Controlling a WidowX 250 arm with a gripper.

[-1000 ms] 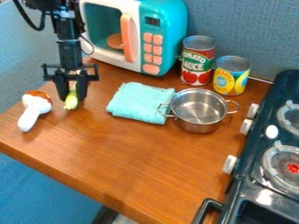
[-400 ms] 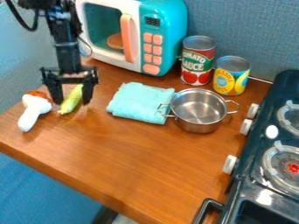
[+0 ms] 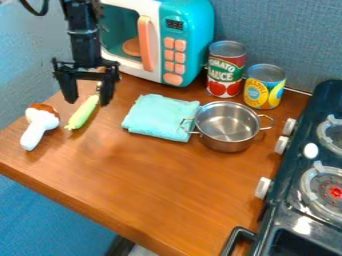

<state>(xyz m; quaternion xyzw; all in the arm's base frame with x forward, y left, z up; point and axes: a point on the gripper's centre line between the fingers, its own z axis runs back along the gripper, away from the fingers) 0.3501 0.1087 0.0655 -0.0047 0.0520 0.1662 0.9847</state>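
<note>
Nearest you, at the bottom right of the frame, is the black handle [image 3: 235, 242] of the toy stove [image 3: 288, 204], which runs up the right edge with its white knobs facing the wooden counter [image 3: 167, 185]. Farther back, toward the left edge, you have a white toy with a brown end [image 3: 38, 126], its narrow white end pointing down the frame. Right of center sits a metal pot [image 3: 227, 129] with two loop handles, the left one at the edge of a folded turquoise cloth [image 3: 159, 117] in the middle.

Left of that cloth, in the left part of the frame, your yellow-green toy vegetable [image 3: 82, 114] lies slantwise on the counter, its upper end by the claw's right-hand finger in the picture; you can't tell whether they touch. Your gripper [image 3: 87, 103] hangs over it from the upper left, fingers spread wide, with nothing gripped.

Beyond the pot, at the upper right, stand a pineapple can [image 3: 263, 91] and, just behind and left of it, a tomato sauce can [image 3: 226, 72]. At top center is the turquoise-and-white toy microwave [image 3: 189, 25], before the blue-gray wall [image 3: 280, 30].
</note>
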